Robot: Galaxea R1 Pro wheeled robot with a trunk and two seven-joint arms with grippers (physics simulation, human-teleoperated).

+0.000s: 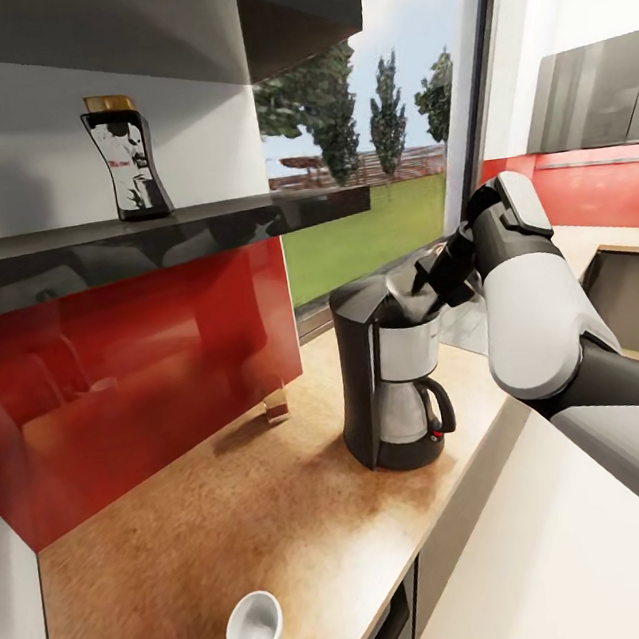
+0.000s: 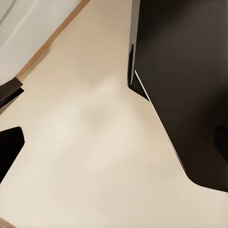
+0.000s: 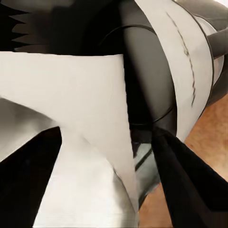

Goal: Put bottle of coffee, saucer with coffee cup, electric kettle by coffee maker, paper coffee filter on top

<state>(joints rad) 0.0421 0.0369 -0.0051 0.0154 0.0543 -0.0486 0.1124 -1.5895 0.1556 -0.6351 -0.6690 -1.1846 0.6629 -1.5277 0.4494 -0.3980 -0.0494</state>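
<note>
One paper coffee filter (image 3: pixel 80 114) sits pinched in my right gripper (image 1: pixel 425 295), poised at the open top of the coffee maker (image 1: pixel 389 391) on the kitchen countertop (image 1: pixel 237 532). My left gripper's jaw state I cannot tell. At seven o'clock from the machine lies the coffee cup (image 1: pixel 252 633); at ten o'clock, the bottle of coffee (image 1: pixel 125 158) stands on the kitchen shelf (image 1: pixel 147 231).

The right arm (image 1: pixel 538 331) has smooth white rounded shells, black joint sections, and a black end effector (image 1: pixel 435 289).
</note>
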